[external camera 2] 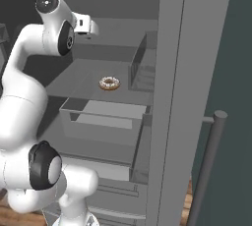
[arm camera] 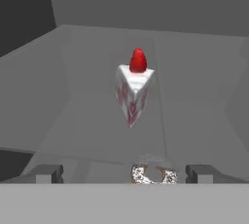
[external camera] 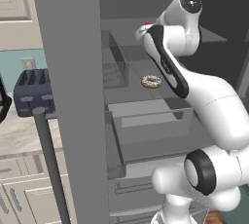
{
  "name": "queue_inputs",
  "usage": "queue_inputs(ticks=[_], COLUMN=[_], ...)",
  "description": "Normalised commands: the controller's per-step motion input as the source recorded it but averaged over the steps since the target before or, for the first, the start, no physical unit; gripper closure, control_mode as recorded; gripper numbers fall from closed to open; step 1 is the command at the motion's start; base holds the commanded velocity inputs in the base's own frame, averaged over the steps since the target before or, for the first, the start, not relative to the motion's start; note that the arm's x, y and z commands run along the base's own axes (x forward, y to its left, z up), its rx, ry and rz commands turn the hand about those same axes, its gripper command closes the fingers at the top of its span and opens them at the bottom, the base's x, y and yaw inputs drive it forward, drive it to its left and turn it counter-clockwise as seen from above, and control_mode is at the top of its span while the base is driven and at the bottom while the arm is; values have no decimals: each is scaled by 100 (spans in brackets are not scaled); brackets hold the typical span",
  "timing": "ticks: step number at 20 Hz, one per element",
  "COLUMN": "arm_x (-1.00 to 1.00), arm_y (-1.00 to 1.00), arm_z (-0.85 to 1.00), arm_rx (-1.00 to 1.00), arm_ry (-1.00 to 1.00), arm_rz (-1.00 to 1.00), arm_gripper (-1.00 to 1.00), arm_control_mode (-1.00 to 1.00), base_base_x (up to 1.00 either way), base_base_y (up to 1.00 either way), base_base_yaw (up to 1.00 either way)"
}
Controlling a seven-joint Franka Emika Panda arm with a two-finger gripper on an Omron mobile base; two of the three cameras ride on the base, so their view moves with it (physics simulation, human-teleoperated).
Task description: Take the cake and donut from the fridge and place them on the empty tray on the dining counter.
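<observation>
— From the left base view, what sits inside the fridge (external camera: 73, 72)?
— Its door stands open. The donut (external camera: 151, 81) lies flat on a grey shelf, hole facing up, above a drawer. A red speck of the cake (external camera: 148, 23) peeks past the arm, on the shelf above.
— And the right base view?
— Same donut (external camera 2: 109, 83), flat, mid-shelf; the arm reaches in above it.
— The hand view?
— The cake (arm camera: 133, 91) stands upright, strawberry on top, its wedge tip pointing toward the camera. The gripper (arm camera: 124, 173) is spread wide, its 2 fingertips (arm camera: 46, 173) either side of the donut (arm camera: 153, 173) below, holding nothing.
</observation>
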Motion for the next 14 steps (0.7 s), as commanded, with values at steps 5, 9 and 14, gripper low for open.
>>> queue_inputs(ticks=[5, 9, 14], arm_x=[42, 53, 49], arm_y=[0, 0, 0], arm_z=[0, 0, 0], arm_rx=[0, 0, 0], arm_ry=[3, 0, 1], arm_rz=[0, 0, 0], arm_gripper=[-100, -100, -100], arm_control_mode=[-100, -100, -100], base_base_x=[0, 0, 0], base_base_y=[0, 0, 0], base_base_yaw=[0, 0, 0])
